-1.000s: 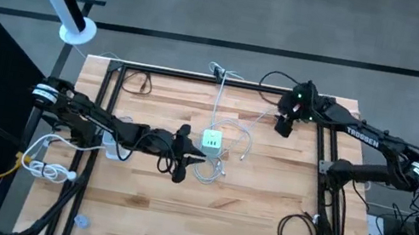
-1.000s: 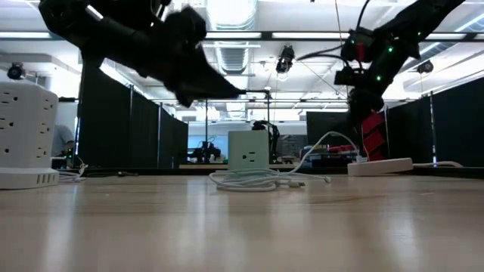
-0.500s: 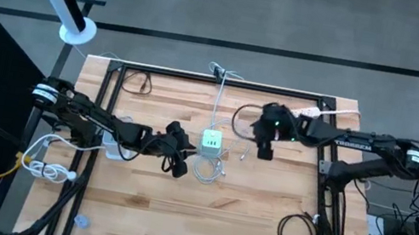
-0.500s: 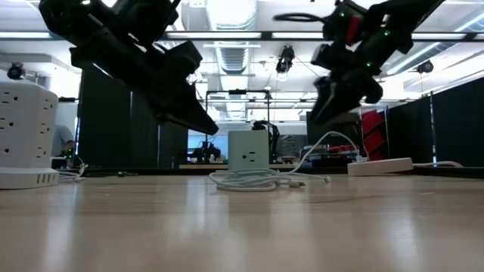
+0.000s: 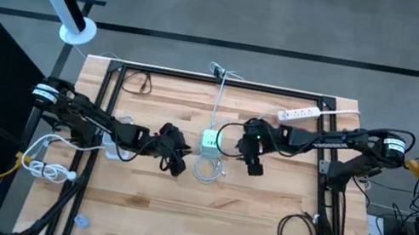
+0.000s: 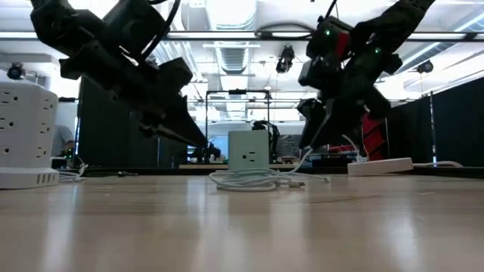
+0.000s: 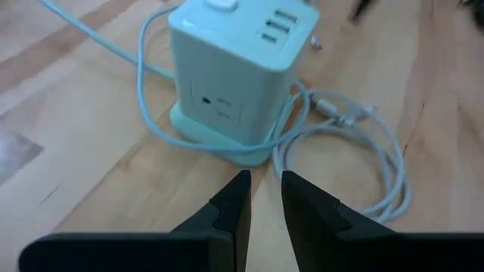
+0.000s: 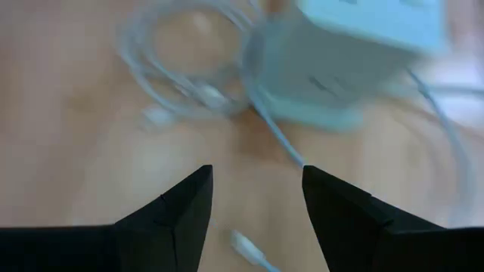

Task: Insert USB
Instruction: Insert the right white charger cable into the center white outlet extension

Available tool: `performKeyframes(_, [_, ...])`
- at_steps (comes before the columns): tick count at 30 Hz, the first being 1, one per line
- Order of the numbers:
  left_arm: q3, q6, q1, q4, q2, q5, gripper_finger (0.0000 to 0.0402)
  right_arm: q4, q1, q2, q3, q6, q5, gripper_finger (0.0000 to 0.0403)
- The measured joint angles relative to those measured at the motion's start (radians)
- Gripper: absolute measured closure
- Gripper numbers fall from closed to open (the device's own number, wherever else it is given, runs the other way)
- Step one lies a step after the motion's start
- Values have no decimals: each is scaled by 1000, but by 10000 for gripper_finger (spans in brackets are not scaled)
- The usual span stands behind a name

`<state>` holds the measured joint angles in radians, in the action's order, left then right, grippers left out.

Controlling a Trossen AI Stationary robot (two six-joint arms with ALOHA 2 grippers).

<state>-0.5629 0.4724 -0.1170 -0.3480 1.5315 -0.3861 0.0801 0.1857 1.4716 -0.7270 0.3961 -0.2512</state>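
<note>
A pale green cube charger (image 5: 211,141) (image 7: 234,68) with USB ports on top stands on the wooden table; its cord runs toward the far edge. A white USB cable (image 5: 209,168) (image 7: 355,151) lies in a loose coil on the table at the cube's near side, one plug end (image 7: 340,113) resting loose on the wood. My left gripper (image 5: 180,164) (image 7: 263,181) hovers just left of the cube, slanting down at it, open by a narrow gap with nothing in it. My right gripper (image 5: 254,169) (image 8: 257,177) hangs right of the cube, open and empty, above the wood.
A white power strip (image 5: 301,113) lies at the far right. A white outlet tower (image 6: 26,128) stands at the left. A black cable coil (image 5: 299,234) lies near the right corner, and white and yellow cords (image 5: 46,162) hang off the left edge. A black metal frame (image 5: 224,83) rims the table.
My right gripper has swung from the far right corner toward the table's left and near side, coming down beside the cube charger and tipping downward. My left gripper has sunk a little and rolled, staying left of the cube. The cube and the cable have not moved.
</note>
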Motion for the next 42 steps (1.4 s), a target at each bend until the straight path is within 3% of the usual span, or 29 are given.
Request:
performKeyframes(8, [24, 7, -2, -151, 77, 22, 337, -107, -94, 65, 0, -19, -66, 248])
performKeyframes(14, [21, 46, -11, -319, 201, 204, 337, -201, -174, 132, 1, 36, -62, 263])
performKeyframes(20, [10, 74, -15, -500, 335, 220, 338, -431, -208, 209, 0, 50, 50, 280])
performKeyframes(23, [-20, 98, -23, -505, 388, 282, 338, -436, -208, 235, -14, 41, 96, 291])
performKeyframes(34, [-144, 198, -198, -495, 432, 445, 338, -351, -300, 231, -18, 49, 100, 317])
performKeyframes(39, [-190, 235, -238, -395, 430, 433, 341, -353, -332, 232, -22, 98, 292, 309])
performKeyframes(42, [-198, 262, -247, -385, 430, 411, 346, -353, -321, 233, -27, 106, 341, 308])
